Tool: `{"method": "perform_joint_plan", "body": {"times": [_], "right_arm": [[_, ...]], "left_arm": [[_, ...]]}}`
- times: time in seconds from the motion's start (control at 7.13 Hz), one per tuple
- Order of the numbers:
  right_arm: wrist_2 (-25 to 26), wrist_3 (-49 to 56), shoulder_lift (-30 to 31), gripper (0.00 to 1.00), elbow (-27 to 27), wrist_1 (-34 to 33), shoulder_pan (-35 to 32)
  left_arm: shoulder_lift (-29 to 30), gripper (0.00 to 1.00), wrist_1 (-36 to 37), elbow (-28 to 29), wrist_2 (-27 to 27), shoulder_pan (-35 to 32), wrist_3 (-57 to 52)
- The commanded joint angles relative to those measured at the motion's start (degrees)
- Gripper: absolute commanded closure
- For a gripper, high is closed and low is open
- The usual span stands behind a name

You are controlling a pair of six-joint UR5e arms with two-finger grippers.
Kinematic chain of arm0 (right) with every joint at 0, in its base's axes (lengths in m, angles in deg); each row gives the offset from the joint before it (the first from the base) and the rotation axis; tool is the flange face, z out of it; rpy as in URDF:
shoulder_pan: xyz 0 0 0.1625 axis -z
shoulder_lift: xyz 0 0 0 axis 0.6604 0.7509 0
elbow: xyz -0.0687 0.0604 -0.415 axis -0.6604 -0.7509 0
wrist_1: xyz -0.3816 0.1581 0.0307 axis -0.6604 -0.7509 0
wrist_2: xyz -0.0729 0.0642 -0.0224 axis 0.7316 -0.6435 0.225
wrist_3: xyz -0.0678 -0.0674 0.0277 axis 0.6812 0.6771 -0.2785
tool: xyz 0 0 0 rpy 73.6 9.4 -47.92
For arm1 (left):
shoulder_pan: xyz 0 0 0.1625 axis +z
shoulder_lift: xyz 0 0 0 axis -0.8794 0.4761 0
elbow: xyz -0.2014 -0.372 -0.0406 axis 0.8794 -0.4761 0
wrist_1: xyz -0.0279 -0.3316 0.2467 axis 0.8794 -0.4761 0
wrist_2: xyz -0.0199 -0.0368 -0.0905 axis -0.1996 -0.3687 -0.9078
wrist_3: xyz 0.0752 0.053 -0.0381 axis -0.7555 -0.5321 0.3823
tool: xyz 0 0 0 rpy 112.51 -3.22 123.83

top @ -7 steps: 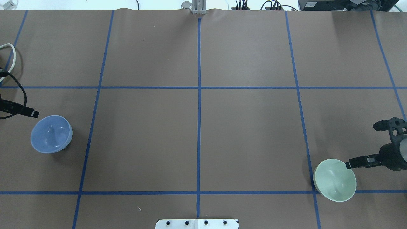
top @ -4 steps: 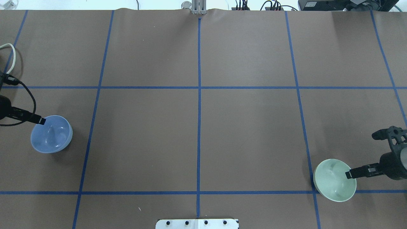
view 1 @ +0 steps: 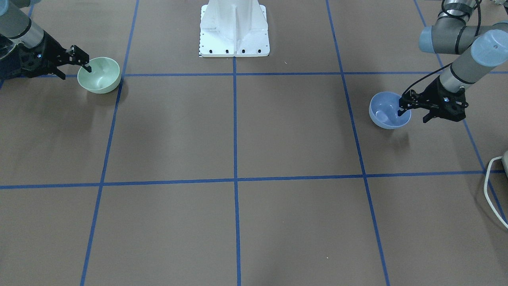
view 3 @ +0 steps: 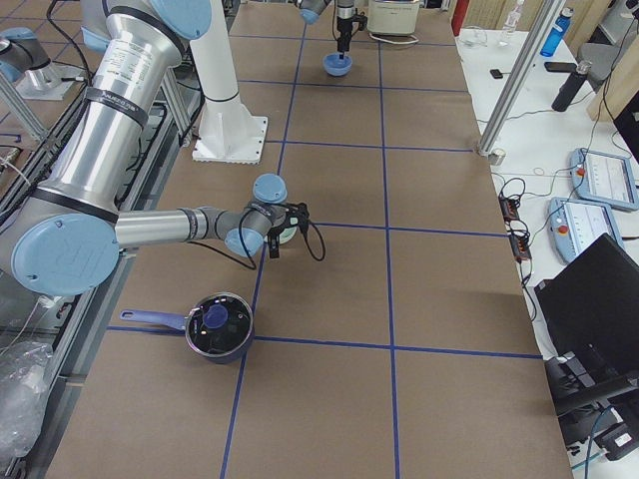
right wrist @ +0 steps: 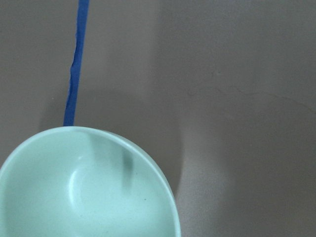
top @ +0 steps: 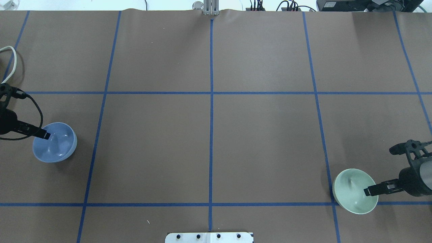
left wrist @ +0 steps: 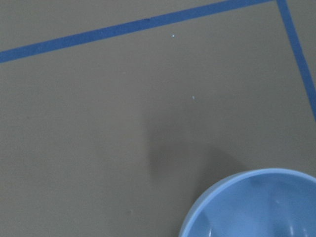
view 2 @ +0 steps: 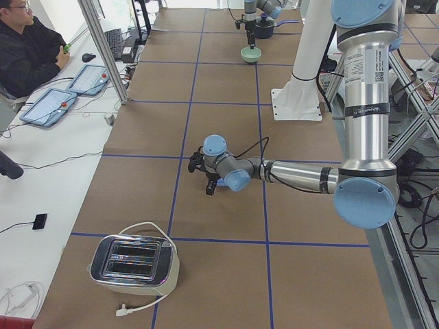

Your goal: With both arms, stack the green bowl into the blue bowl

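Observation:
The blue bowl stands at the table's left, and also shows in the front view and the left wrist view. My left gripper is open at its outer rim, one finger inside the bowl and the other outside. The green bowl stands at the right near the front line, and shows in the front view and the right wrist view. My right gripper is open across its outer rim in the same way. Both bowls rest on the table.
A white pedestal base stands at the robot's side, middle. A toaster with a white cable sits beyond the blue bowl. A dark pot with a blue lid knob sits beyond the green bowl.
Both grippers have moved toward the robot's side and in over their bowls. Each visible finger went from the rim's far edge to over the bowl's inside. The bowls have not moved.

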Motion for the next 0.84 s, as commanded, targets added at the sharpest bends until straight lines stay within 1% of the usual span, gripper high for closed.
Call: {"method": "perform_joint_plan", "body": {"times": [0.0, 0.14, 0.28, 0.42, 0.56, 0.7], "right_arm": [[0.1, 0.0, -0.2, 0.16, -0.2, 0.0, 0.1], [0.2, 0.1, -0.2, 0.28, -0.2, 0.0, 0.2], [0.2, 0.0, -0.2, 0.45, -0.3, 0.0, 0.2], [0.2, 0.0, -0.4, 0.66, -0.3, -0.1, 0.3], [0.2, 0.0, -0.8, 0.9, -0.4, -0.1, 0.3], [0.3, 0.0, -0.9, 1.0, -0.5, -0.1, 0.2]], "left_arm": [[0.0, 0.07, -0.6, 0.0, 0.0, 0.5, 0.1], [0.0, 0.07, -0.9, 0.0, 0.0, 0.5, 0.1], [0.0, 0.12, -0.9, 0.0, 0.0, 0.5, 0.1], [0.0, 0.14, -0.9, 0.0, 0.0, 0.5, 0.1], [0.0, 0.19, -0.9, 0.0, 0.0, 0.5, 0.1], [0.0, 0.3, -0.9, 0.0, 0.0, 1.0, 0.3]]}}
